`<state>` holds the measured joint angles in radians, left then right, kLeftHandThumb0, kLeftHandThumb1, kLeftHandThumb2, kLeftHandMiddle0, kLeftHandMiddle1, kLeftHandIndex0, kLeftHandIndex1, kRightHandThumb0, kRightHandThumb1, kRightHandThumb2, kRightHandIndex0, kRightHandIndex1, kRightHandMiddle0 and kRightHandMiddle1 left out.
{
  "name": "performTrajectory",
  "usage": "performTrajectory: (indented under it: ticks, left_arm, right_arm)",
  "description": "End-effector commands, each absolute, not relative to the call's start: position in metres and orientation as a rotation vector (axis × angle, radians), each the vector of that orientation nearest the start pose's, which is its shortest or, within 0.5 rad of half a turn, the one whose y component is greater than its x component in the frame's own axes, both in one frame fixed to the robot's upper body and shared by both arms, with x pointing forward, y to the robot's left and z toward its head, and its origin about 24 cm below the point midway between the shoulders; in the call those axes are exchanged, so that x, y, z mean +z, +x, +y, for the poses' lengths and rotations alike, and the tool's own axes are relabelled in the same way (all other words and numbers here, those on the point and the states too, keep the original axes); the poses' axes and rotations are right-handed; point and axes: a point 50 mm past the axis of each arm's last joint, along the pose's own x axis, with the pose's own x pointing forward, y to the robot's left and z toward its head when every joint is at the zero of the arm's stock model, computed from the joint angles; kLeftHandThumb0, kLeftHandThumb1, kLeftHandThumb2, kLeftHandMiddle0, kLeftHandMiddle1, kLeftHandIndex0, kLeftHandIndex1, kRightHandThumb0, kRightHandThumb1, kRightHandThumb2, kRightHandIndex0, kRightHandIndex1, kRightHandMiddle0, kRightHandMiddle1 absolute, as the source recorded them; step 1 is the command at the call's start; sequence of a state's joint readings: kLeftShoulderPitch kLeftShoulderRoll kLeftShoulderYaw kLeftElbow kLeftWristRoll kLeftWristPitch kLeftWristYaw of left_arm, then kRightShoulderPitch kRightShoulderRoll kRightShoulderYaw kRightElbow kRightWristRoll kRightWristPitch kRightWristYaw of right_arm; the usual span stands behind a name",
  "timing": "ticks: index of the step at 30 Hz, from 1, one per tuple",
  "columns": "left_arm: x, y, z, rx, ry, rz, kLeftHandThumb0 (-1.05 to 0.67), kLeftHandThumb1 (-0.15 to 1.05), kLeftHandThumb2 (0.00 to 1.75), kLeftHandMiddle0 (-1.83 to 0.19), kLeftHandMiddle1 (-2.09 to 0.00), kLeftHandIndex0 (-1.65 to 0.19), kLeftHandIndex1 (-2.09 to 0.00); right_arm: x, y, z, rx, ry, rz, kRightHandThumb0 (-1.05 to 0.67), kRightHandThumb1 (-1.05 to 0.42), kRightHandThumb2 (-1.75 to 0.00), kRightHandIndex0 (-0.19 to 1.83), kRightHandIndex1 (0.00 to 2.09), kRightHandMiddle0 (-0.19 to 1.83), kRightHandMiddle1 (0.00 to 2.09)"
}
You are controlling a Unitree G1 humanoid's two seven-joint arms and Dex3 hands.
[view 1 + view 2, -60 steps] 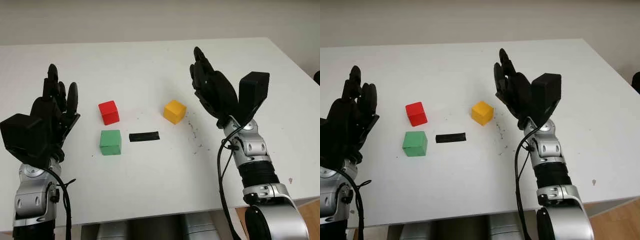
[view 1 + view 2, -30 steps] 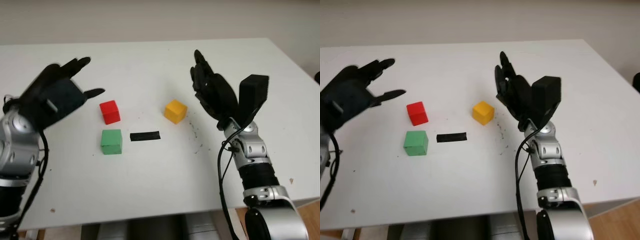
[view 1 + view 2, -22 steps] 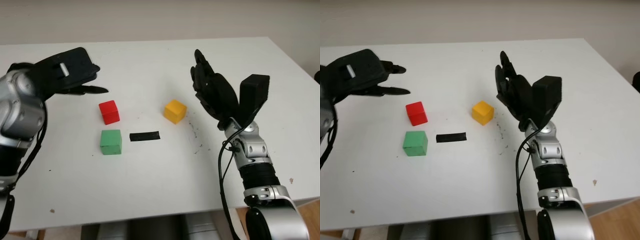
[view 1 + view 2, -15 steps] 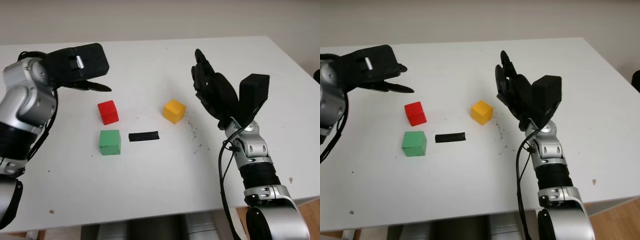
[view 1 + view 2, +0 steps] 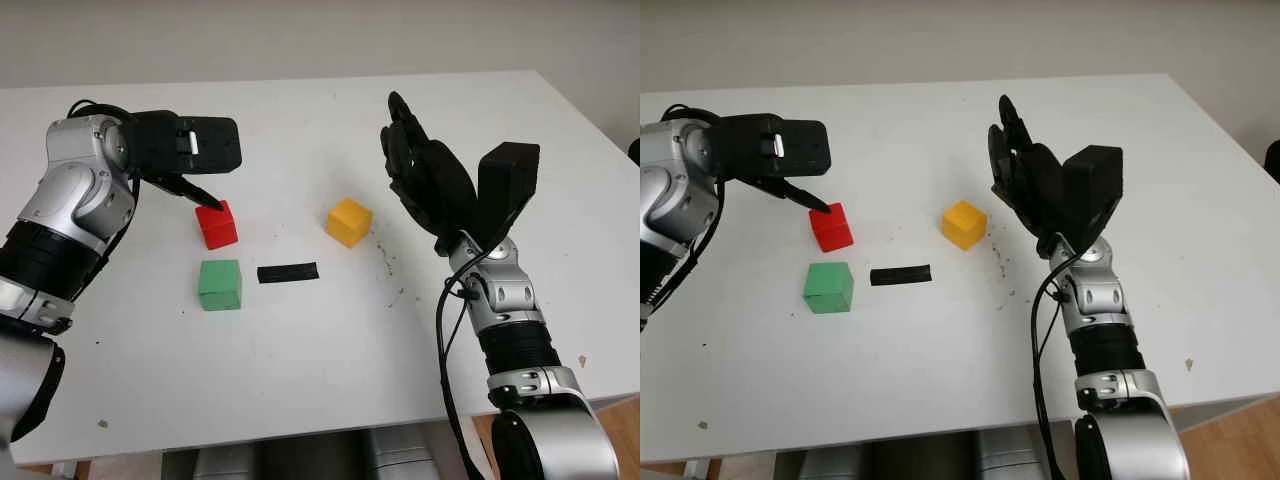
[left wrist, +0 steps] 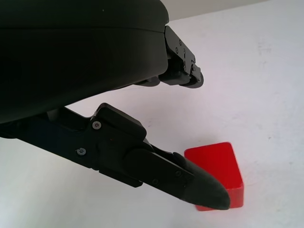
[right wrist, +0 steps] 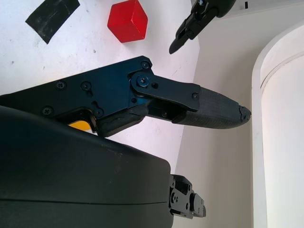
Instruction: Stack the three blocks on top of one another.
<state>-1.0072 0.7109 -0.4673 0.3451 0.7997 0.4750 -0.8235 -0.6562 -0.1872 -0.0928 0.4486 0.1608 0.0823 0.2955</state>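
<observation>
Green block [image 5: 220, 284] nearest on white table [image 5: 300, 380]; black tape strip [image 5: 288, 272] at its 3 o'clock. Red block [image 5: 217, 224] just beyond green, at 12 o'clock. Yellow block [image 5: 349, 222] well apart, at red block's 3 o'clock. Left hand [image 5: 190, 150] at red block's 11 o'clock, empty, one fingertip [image 6: 209, 194] just over block's far-left top edge; contact indeterminate. Right hand [image 5: 430, 185] raised at yellow block's 3 o'clock, empty, holding nothing.

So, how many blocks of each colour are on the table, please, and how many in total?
red block: 1
green block: 1
yellow block: 1
Total: 3 blocks, none stacked yet.
</observation>
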Motion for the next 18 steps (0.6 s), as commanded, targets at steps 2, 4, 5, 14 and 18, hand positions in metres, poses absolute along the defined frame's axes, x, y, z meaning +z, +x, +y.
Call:
performTrajectory:
  ticks: [2,4,5,14,18]
  left_arm:
    - [0.242,0.372,0.201,-0.201,1.583,0.391,-0.97,0.96,0.06,-0.07,-0.4,-0.36,-0.09]
    - [0.239,0.37,0.202,-0.209,1.582,0.396,-0.97,0.97,0.06,-0.07,-0.29,-0.34,-0.08]
    - [0.238,0.37,0.203,-0.215,1.577,0.393,-0.96,0.97,0.05,-0.08,-0.24,-0.33,-0.07]
    - [0.226,0.368,0.203,-0.199,1.576,0.376,-0.9,0.94,0.05,-0.06,-0.16,-0.26,-0.04]
    - [0.221,0.368,0.203,-0.185,1.575,0.373,-0.88,0.95,0.05,-0.08,-0.18,-0.27,-0.04]
  right_arm:
    - [0.142,0.368,-0.154,0.313,-0.016,-0.148,-0.77,-1.05,-0.68,-0.19,0.0,-0.19,0.0]
    - [0.141,0.368,-0.153,0.312,-0.015,-0.145,-0.78,-1.05,-0.68,-0.19,0.0,-0.19,0.0]
    - [0.141,0.368,-0.153,0.312,-0.014,-0.144,-0.78,-1.05,-0.67,-0.19,0.0,-0.19,0.0]
    - [0.14,0.368,-0.153,0.316,-0.017,-0.144,-0.78,-1.05,-0.68,-0.19,0.0,-0.19,0.0]
    - [0.141,0.368,-0.154,0.316,-0.019,-0.146,-0.78,-1.05,-0.69,-0.19,0.0,-0.19,0.0]
